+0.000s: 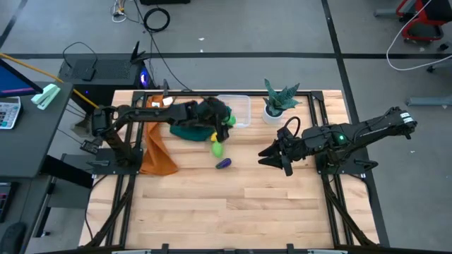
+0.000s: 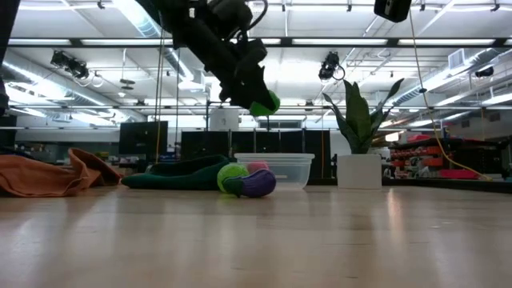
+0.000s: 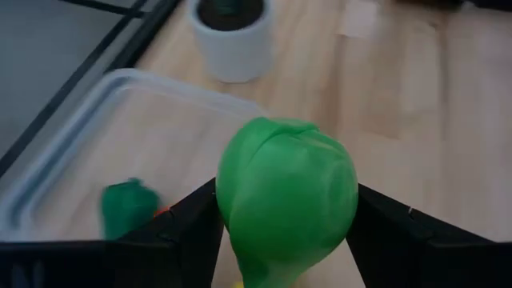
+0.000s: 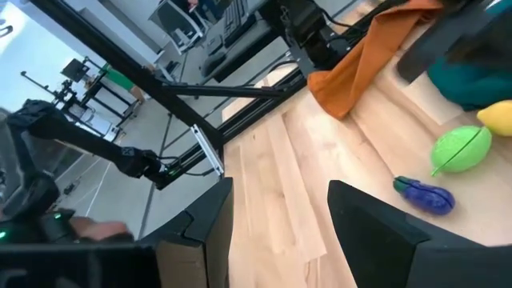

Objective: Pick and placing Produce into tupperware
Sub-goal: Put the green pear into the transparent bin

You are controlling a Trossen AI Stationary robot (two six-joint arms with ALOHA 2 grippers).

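Observation:
My left gripper (image 1: 226, 120) hangs in the air by the near-left corner of the clear tupperware (image 1: 237, 110), shut on a bright green produce piece (image 3: 284, 200). In the low view that green piece (image 2: 265, 103) is well above the tupperware (image 2: 276, 170). A green-and-red piece (image 3: 132, 206) lies inside the tupperware (image 3: 120, 136). The yellow piece (image 1: 213, 137), the light green piece (image 1: 217, 149) and the purple piece (image 1: 224, 163) lie on the table near a dark green cloth (image 1: 189, 131). My right gripper (image 1: 267, 156) is open, high over the table to the right of the purple piece (image 4: 424, 196). My left gripper pinches the bright green piece between its two fingers (image 3: 192, 220), one on each side of its round body (image 3: 240, 200). The piece is lifted clear and sticks out beyond the fingertips. The gripper slants down from the table's left side.
A potted plant in a white pot (image 1: 275, 106) stands just right of the tupperware. An orange cloth (image 1: 155, 152) lies by the left edge, beside the dark green cloth. Bare wood (image 1: 233, 204) fills the near half of the table.

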